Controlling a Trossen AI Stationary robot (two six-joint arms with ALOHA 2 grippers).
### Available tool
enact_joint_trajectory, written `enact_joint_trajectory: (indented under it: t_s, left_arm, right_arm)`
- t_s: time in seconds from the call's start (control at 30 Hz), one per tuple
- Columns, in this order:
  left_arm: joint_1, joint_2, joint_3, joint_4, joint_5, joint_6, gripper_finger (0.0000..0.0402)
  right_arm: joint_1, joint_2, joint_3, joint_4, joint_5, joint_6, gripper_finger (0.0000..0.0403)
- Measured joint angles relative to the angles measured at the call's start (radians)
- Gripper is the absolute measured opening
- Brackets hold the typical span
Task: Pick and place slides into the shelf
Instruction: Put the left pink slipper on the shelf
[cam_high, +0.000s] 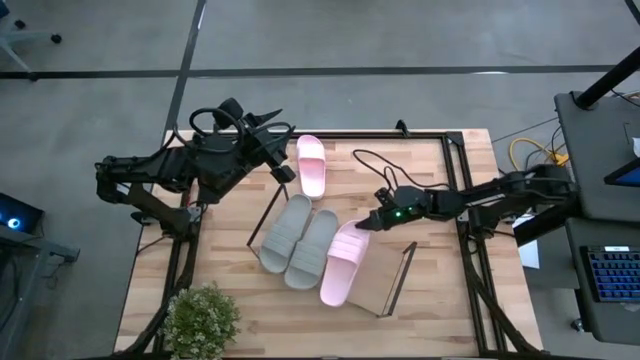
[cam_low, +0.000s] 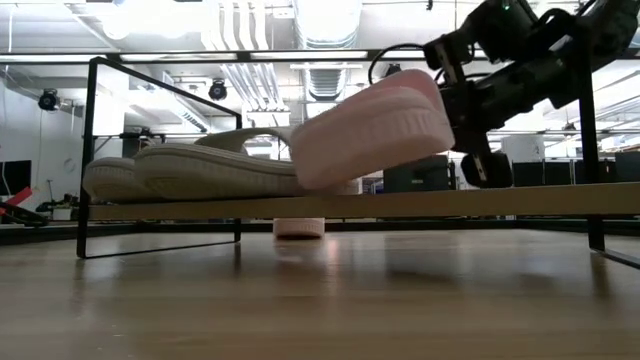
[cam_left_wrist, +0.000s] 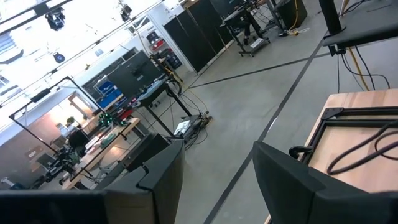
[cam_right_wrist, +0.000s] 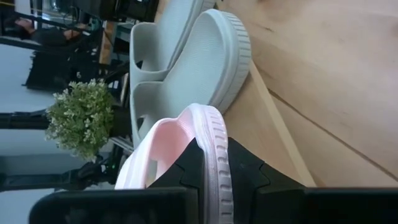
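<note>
Two grey slides lie side by side on the shelf's board, soles down, toward its left wire frame. Beside them is a pink slide, over the board, with my right gripper shut on its far end. The other pink slide lies sole down on the table beyond the shelf. My left gripper stands raised over the table's far left part, open, holding nothing. My right gripper pinches the pink slide's far end rim between its two fingers, one on the footbed side and one on the sole side. The fingers come from the table's right and far side, slanting down. The slide sits tilted over the board, lower toward the grey slides.
A potted plant stands at the table's near left corner. A dark cable loops in the air above the table's far right part. The shelf's right wire frame stands close beside the pink slide, with bare board between them.
</note>
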Motion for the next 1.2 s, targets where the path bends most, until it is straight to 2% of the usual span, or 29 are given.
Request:
enact_joint_trajectory:
  t_s: [0.2, 0.37, 0.73, 1.0, 1.2]
  left_arm:
    - [0.0, 0.0, 0.0, 0.0, 0.0, 0.0, 0.0176]
    - [0.0, -0.001, 0.001, 0.001, 0.0, -0.001, 0.0176]
    - [0.0, -0.002, 0.001, 0.027, 0.005, 0.0, 0.0176]
    - [0.0, -0.003, 0.002, 0.026, 0.007, 0.0, 0.0176]
    - [0.0, -0.003, 0.002, 0.026, 0.008, 0.0, 0.0176]
  right_arm:
    - [0.0, 0.051, 0.001, 0.036, 0.023, 0.029, 0.003]
    - [0.001, 0.047, -0.003, 0.042, 0.071, 0.041, 0.003]
    - [0.0, 0.049, -0.003, 0.04, 0.102, 0.048, 0.0031]
    - [-0.001, 0.047, -0.003, 0.041, 0.108, 0.053, 0.0111]
    - [0.0, 0.046, -0.003, 0.039, 0.097, 0.071, 0.0144]
